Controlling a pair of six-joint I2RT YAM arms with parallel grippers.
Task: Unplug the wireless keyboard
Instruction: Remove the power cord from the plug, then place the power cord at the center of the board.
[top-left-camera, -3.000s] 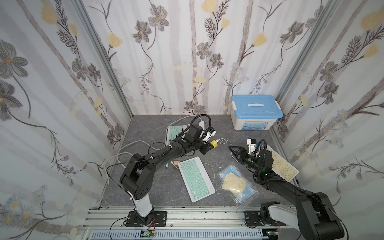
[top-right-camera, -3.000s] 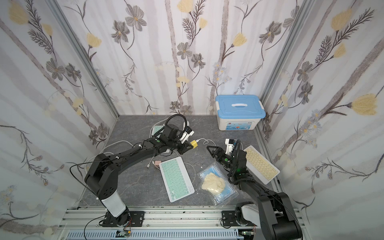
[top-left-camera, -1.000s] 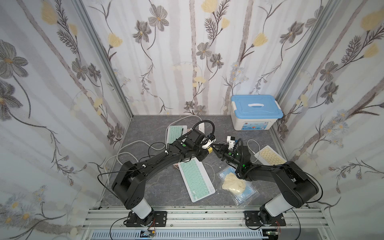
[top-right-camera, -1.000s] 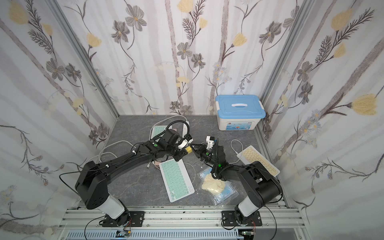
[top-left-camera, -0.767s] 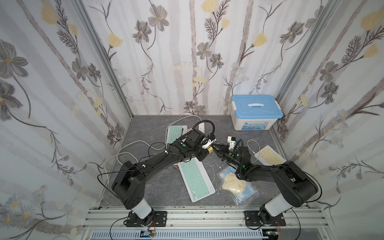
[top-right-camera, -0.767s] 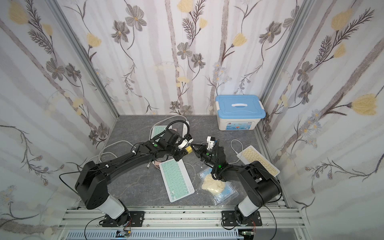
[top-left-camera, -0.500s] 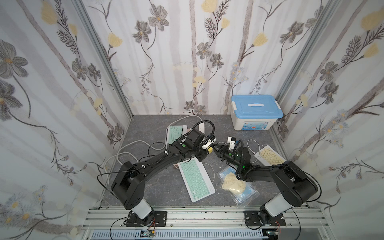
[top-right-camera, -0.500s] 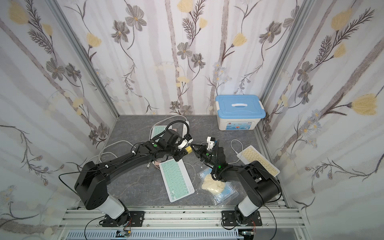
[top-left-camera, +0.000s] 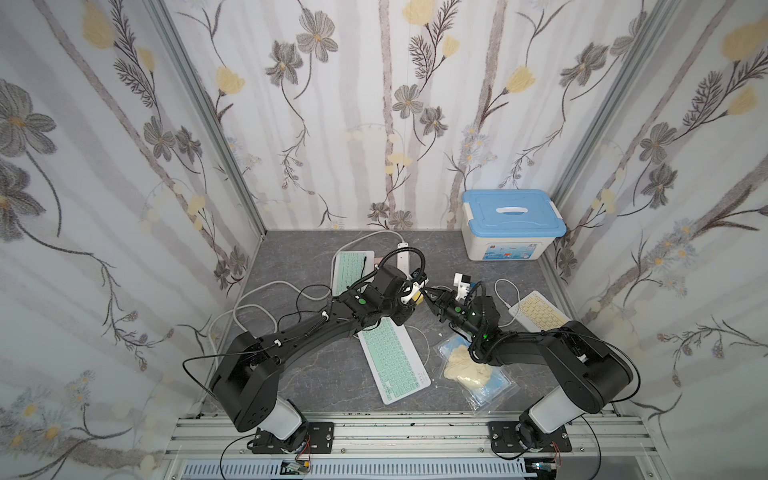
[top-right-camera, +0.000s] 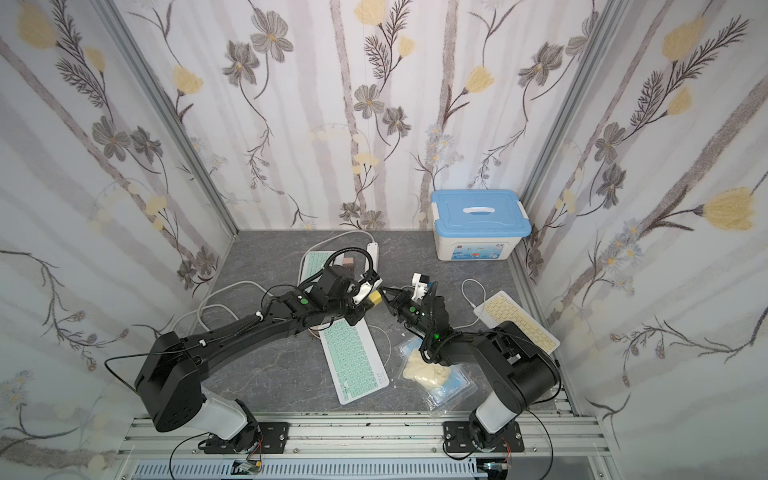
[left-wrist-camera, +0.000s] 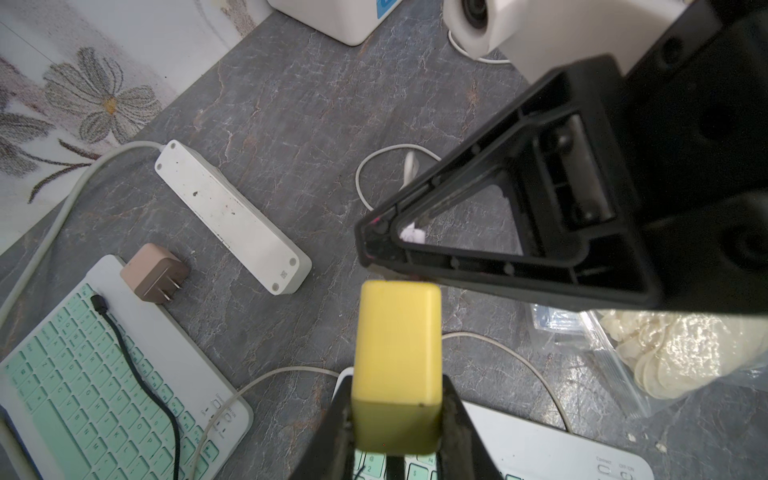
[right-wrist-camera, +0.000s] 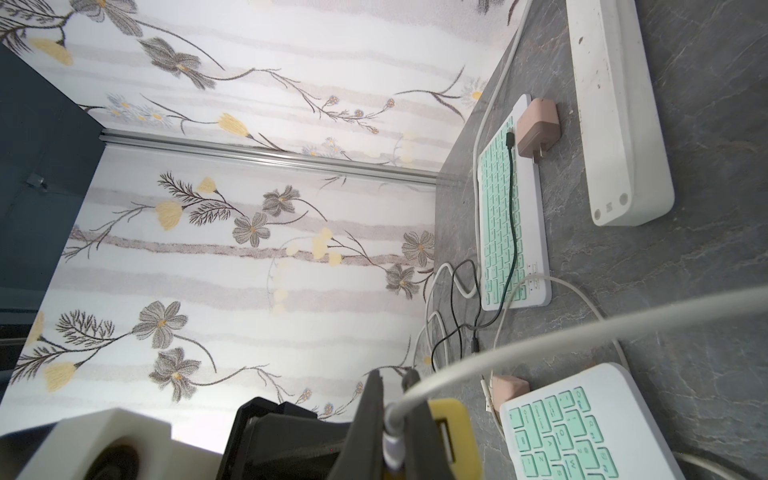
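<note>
My left gripper (left-wrist-camera: 395, 384) is shut on a yellow charger block (left-wrist-camera: 397, 357), held above the table's middle, as both top views show (top-left-camera: 417, 296) (top-right-camera: 375, 297). My right gripper (right-wrist-camera: 393, 376) meets it from the right (top-left-camera: 428, 296) and is shut on the white cable (right-wrist-camera: 540, 336) at its plug, right at the block's face. Three wireless keyboards lie around: a mint one (top-left-camera: 392, 361) under the grippers, another mint one (top-left-camera: 349, 270) behind, and a cream one (top-left-camera: 538, 311) at the right. I cannot tell which keyboard the held cable reaches.
A white power strip (left-wrist-camera: 232, 216) lies behind the grippers, with a tan charger (left-wrist-camera: 153, 272) and black cable on the rear keyboard. A blue-lidded box (top-left-camera: 513, 224) stands at the back right. A bag of gloves (top-left-camera: 469, 370) lies front right. Loose cables cover the left floor.
The right arm swung in from the right side to the yellow charger, and its jaws closed on the cable plug within the last second. The left gripper kept its hold.
</note>
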